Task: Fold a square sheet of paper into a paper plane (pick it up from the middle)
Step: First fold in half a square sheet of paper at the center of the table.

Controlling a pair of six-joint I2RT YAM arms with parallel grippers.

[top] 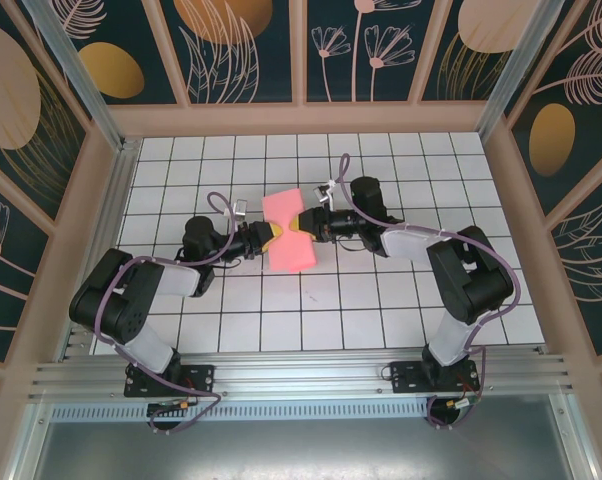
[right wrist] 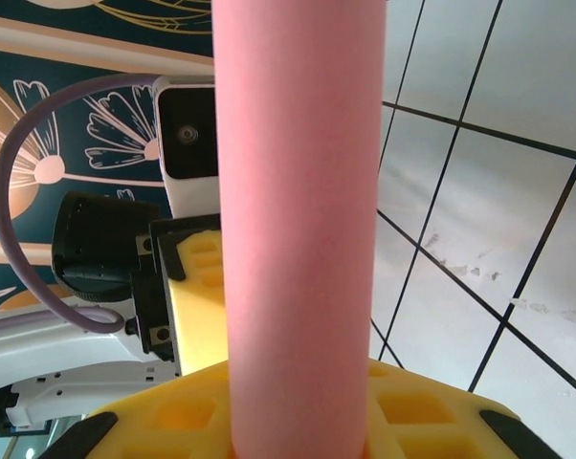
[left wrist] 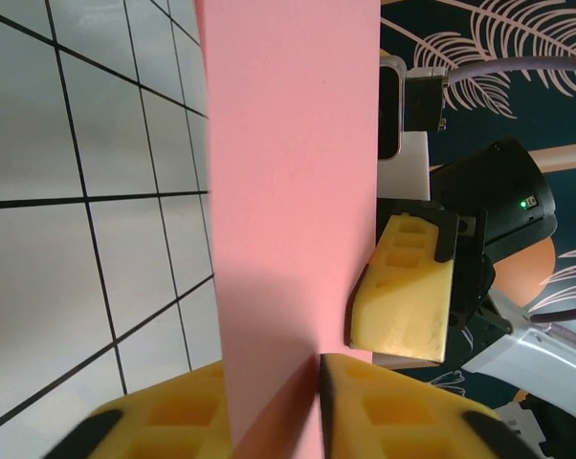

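The square sheet of paper (top: 290, 232) sits over the middle of the table (top: 401, 310), between my two grippers. My left gripper (top: 272, 238) is at the sheet's left edge and my right gripper (top: 310, 224) at its right edge, directly opposite. Each has the sheet between its fingers at mid-length. The sheet extends past both grippers toward the back of the table and toward its near edge. In the left wrist view, a right gripper finger (left wrist: 403, 287) lies just right of the sheet.
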